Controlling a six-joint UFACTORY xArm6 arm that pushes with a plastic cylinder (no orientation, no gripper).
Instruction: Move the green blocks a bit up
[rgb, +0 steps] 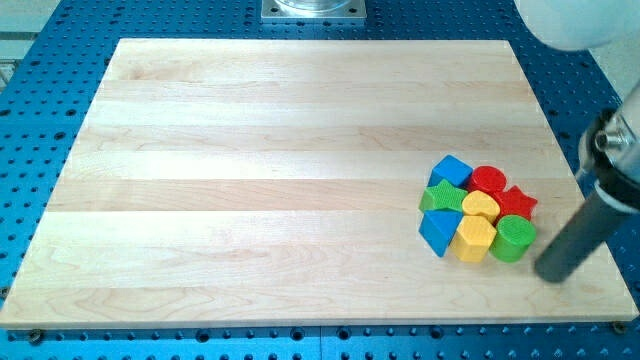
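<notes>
**Two green blocks packed in a tight cluster**

No jaws: my tip (549, 274) sits at four o'clock of the green cylinder (514, 238). The green star (441, 197) touches the blue cube (452, 170). Both look light, rigid, slippery; push from six o'clock.
</notes>
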